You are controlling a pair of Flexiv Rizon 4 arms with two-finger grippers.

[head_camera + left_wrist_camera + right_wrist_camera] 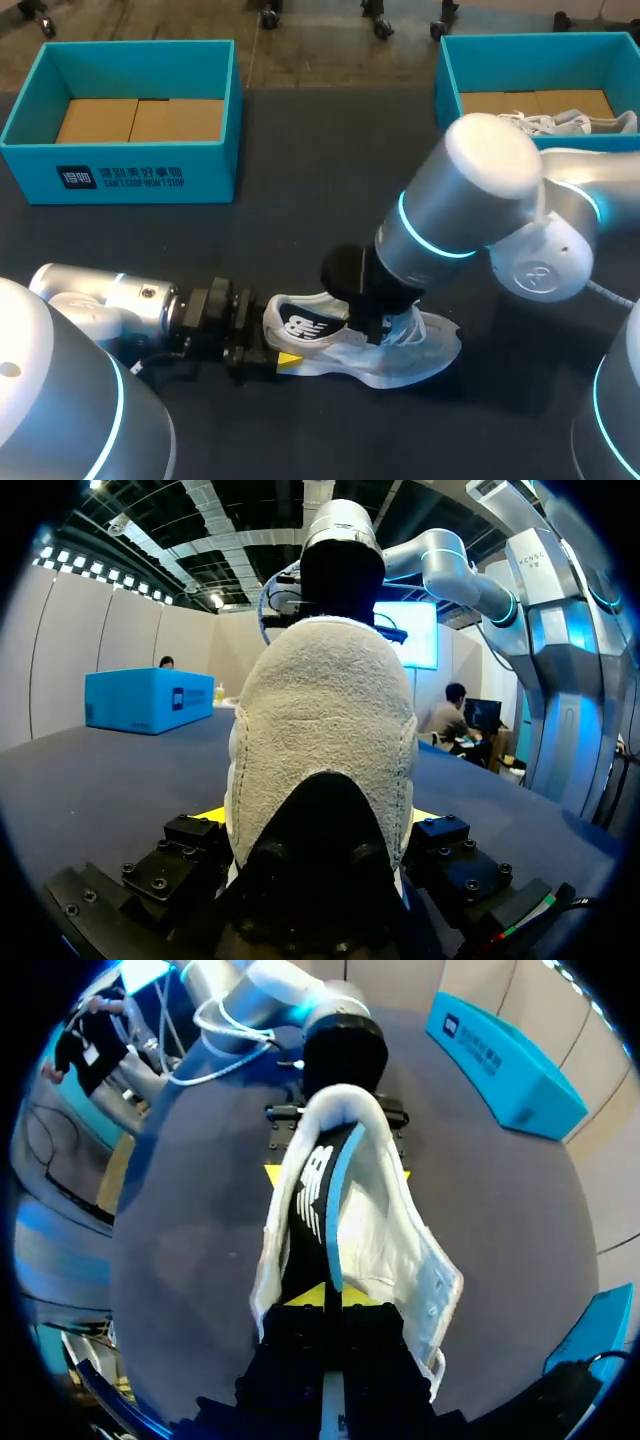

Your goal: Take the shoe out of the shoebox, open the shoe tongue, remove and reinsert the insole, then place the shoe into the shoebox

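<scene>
Closest in, at the near left corner of the table (300, 180): the thick grey links of the left arm (110, 300), laid low along the near edge toward the middle. At its end the left gripper (265, 345), clamped on the heel of the white shoe (400, 355), one yellow tip pressed to each side. Shoe out of both boxes, resting on the table by the middle of the near edge, heel to the left, toe to the right.

Coming in from the right and bent down over the shoe, the right arm (480, 200). Right gripper (338, 1298) down in the shoe's opening, yellow tips drawn close together and pinching the black insole (310, 1200) near its middle. Insole turned up on edge, blue underside showing, running back from those tips toward the heel.

Well apart from all this, a teal shoebox (150, 180) at the far left corner, brown card (140, 120) on its floor. A second teal shoebox (447, 80) at the far right corner, with a pale shoe (560, 122) lying inside.
</scene>
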